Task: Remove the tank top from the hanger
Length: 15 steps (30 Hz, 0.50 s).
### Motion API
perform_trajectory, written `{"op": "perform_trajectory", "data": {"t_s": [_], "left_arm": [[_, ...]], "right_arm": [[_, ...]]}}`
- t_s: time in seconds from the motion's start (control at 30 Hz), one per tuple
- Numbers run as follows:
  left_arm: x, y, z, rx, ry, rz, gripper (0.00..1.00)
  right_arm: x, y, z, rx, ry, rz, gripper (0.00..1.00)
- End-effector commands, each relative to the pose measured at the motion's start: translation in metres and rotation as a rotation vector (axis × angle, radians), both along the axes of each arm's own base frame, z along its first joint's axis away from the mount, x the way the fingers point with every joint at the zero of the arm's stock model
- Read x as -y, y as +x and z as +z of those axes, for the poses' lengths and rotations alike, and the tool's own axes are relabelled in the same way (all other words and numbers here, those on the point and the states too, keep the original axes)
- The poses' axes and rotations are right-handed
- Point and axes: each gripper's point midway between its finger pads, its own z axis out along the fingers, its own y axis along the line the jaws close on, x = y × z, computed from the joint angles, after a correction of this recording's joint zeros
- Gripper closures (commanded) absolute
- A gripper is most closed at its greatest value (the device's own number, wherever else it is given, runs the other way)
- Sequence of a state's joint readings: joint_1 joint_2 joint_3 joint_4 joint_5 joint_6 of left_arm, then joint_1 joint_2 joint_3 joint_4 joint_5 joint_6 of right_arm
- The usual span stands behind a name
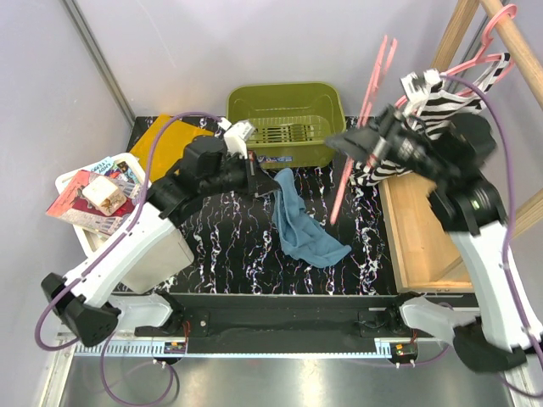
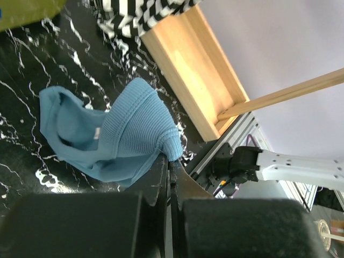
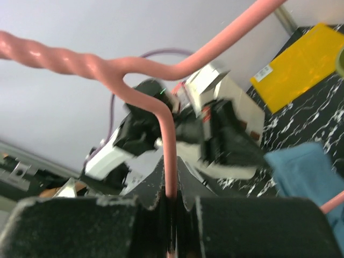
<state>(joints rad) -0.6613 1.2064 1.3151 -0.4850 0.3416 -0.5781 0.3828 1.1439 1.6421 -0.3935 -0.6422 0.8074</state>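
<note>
The tank top (image 1: 303,227) is pinched at 11 o'clock by the left fingers (image 2: 157,180), stretched toward 5 o'clock; the hanger (image 3: 167,134) is clamped in the right fingers (image 3: 155,185)

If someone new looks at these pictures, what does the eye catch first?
The pink hanger stands out, lifted at the right in the right gripper. Next comes the blue tank top, lying on the black marbled table at centre, one edge pinched by the left gripper. A zebra-striped garment hangs at far right.
</note>
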Motion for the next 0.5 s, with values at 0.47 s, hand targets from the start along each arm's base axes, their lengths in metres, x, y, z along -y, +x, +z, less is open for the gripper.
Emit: {"op": "perform_trajectory", "data": {"t_s": [0.47], "left_arm": [[0.018, 0.007, -0.018, -0.052, 0.010, -0.067, 1.00]], "right_arm": [[0.103, -0.074, -0.091, -0.215, -0.064, -0.469, 1.00]]}}
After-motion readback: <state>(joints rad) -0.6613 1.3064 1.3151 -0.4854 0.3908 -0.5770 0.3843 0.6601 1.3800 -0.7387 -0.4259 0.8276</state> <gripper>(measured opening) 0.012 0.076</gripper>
